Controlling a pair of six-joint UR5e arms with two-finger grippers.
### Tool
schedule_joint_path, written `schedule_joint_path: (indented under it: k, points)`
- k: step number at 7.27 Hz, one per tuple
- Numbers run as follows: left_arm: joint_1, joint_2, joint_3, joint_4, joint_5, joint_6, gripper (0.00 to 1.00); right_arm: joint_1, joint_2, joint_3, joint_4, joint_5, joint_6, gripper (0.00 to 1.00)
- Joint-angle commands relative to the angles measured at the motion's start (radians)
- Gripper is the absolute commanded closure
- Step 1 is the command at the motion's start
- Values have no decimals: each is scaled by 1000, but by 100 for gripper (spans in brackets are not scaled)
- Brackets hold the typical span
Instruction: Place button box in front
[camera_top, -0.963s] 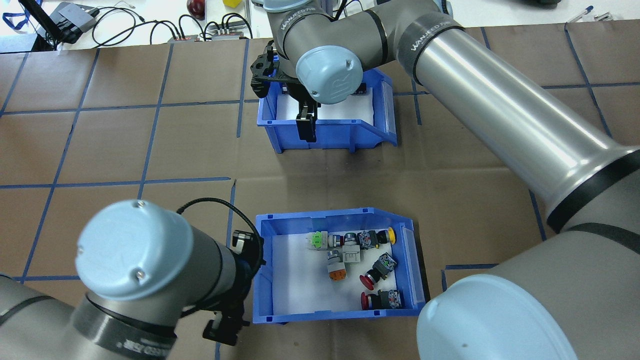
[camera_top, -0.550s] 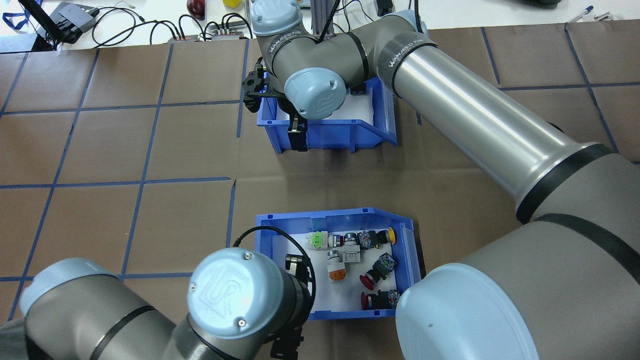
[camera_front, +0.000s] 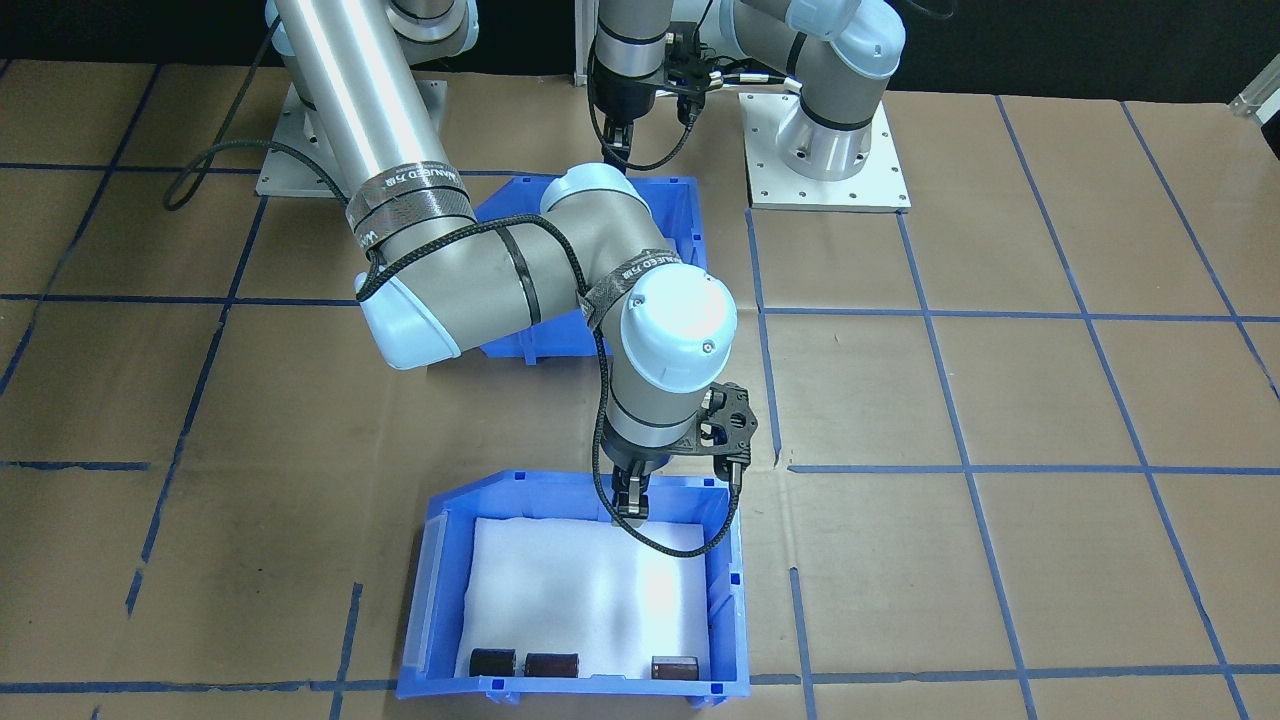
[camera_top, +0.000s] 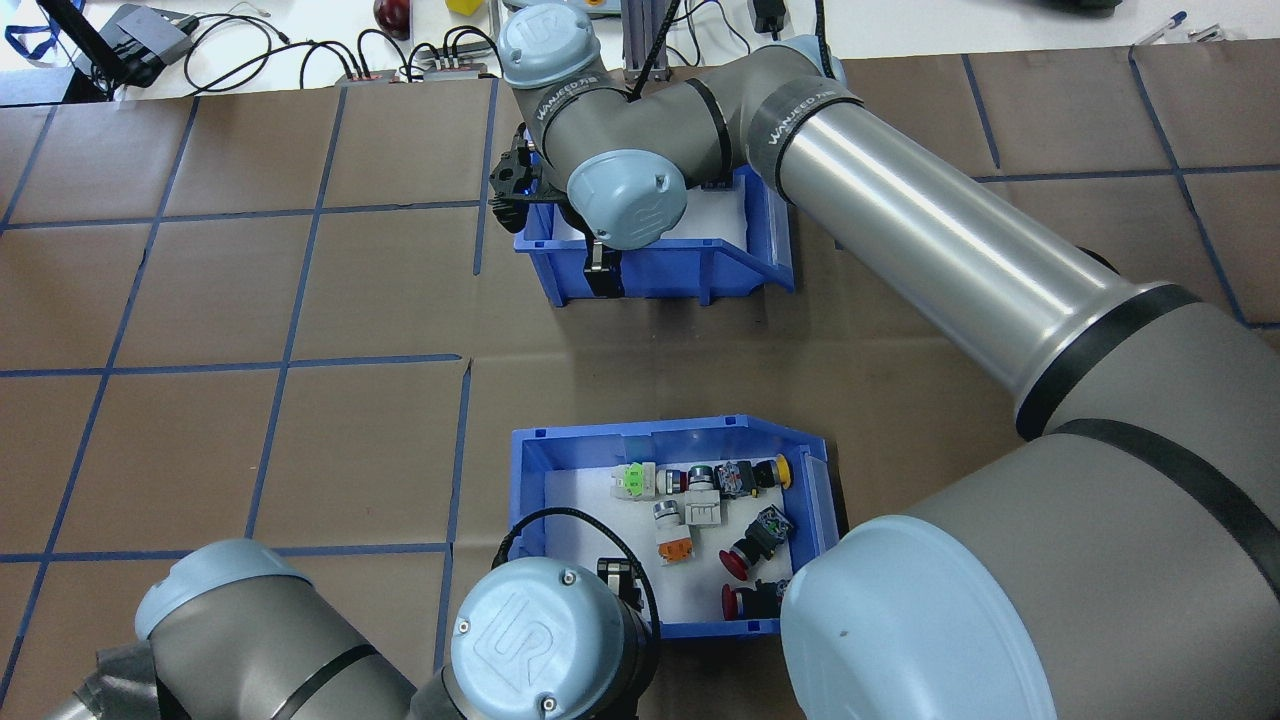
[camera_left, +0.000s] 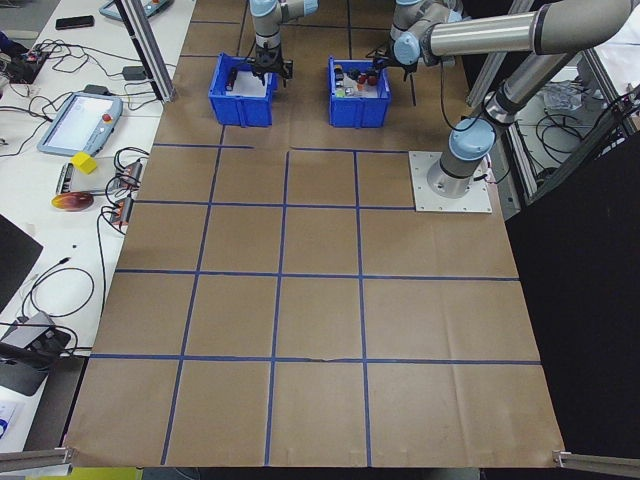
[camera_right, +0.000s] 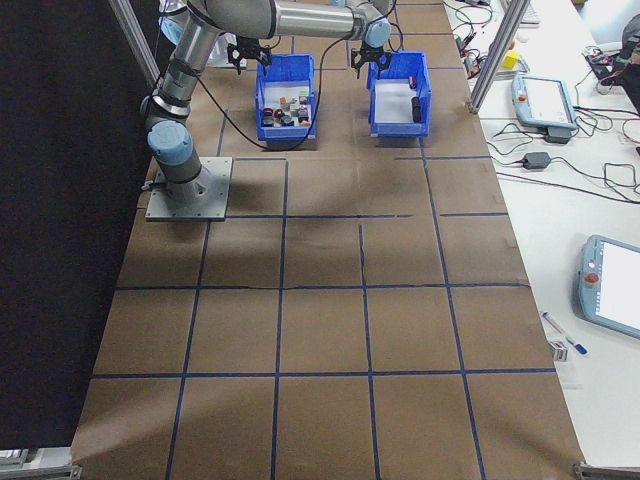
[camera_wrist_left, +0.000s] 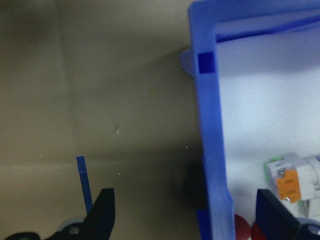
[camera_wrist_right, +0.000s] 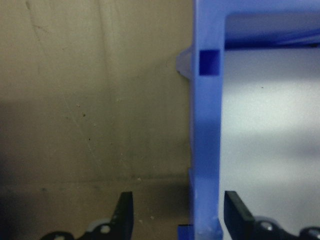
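1. Front view: right end effector straddles rim of 2nd blue bin.
2. Overhead: button box near robot, left end effector hidden.
3. Wrist cams: both end effectors open, box wall between fingers, no grip.

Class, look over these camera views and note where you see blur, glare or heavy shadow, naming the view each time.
Left wrist view: soft focus throughout, the blue plastic button box wall blurred. Right wrist view: also soft, a dark shadow across the brown paper below. Front-facing view: glare washes out the white foam liner of the other blue bin. Overhead view: bright highlight along the right arm's metal tube.
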Motion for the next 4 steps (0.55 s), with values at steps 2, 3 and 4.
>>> schedule_joint_path:
  k: [2, 3, 4]
  points:
    - [-1, -26, -13, -2, 2, -19, 1, -10, -13, -15, -5, -23, -12, 91]
    - [-1, -40, -14, 0, 3, -22, 1, -22, -27, -18, -46, -26, -19, 92]
    - [-6, -64, -13, 16, 6, -24, 1, -36, -56, -9, -51, -27, -19, 92]
